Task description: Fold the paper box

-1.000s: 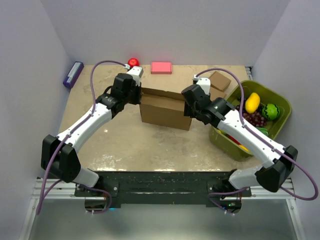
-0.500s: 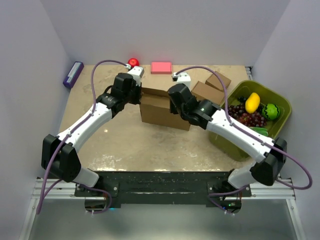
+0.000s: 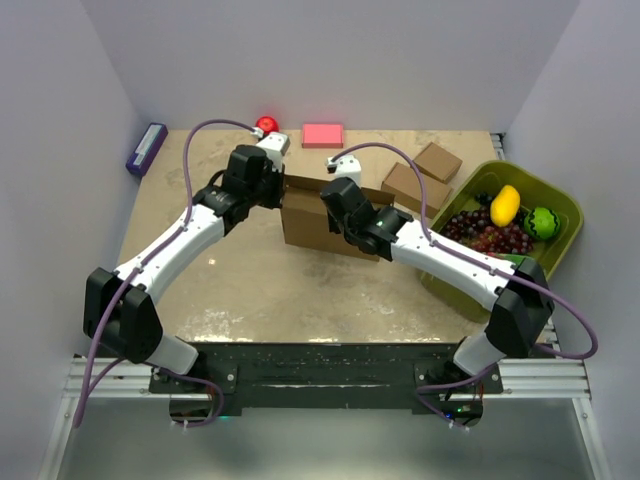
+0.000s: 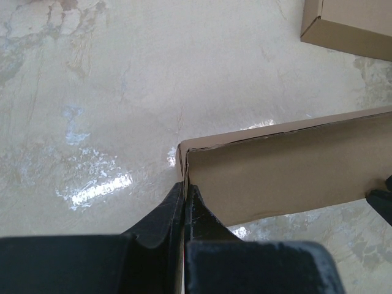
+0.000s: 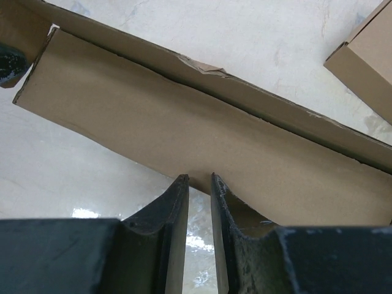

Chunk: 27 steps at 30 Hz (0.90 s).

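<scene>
The paper box (image 3: 315,228) is a brown cardboard shell standing on the table's middle. My left gripper (image 3: 281,190) is shut on the box's left end wall; in the left wrist view its jaws (image 4: 185,185) pinch the thin cardboard edge (image 4: 288,165). My right gripper (image 3: 335,196) is over the box's top, left of centre. In the right wrist view its tips (image 5: 199,177) touch the lower edge of a long flap (image 5: 202,125). Its jaws stand slightly apart with the flap's lower edge showing between their tips and table below it.
Two small closed brown boxes (image 3: 438,161) (image 3: 412,187) lie right of the paper box. A green bin (image 3: 560,200) of fruit stands at the right edge. A pink block (image 3: 323,135), a red object (image 3: 266,125) and a purple item (image 3: 146,146) lie along the back.
My right arm has swung left from the box's right end to over its top, uncovering the two small boxes. The left arm has not moved.
</scene>
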Each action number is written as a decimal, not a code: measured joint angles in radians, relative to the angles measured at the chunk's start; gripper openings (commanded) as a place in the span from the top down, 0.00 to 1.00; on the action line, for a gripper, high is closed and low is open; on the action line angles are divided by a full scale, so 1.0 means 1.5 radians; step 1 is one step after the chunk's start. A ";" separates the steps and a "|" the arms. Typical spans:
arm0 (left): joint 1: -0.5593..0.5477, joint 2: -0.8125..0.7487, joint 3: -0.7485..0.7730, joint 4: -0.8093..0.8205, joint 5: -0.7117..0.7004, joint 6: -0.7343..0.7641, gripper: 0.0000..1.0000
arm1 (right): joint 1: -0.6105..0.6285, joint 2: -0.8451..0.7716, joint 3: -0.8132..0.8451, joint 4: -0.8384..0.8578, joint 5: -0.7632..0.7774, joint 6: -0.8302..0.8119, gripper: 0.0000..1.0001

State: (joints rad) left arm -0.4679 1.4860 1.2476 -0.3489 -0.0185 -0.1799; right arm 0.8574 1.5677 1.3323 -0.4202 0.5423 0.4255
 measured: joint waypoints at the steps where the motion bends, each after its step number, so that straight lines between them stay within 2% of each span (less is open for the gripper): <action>1: 0.000 0.001 0.001 -0.001 0.001 0.000 1.00 | 0.001 -0.001 -0.003 0.003 0.003 0.001 0.78; 27: 0.002 0.002 -0.001 0.005 0.018 -0.048 1.00 | 0.001 -0.018 -0.032 0.026 0.016 0.031 0.80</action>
State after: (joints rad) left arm -0.4644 1.4887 1.2457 -0.3412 0.0090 -0.2516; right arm 0.8589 1.5414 1.2842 -0.3813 0.5667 0.4713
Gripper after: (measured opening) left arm 0.029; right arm 0.199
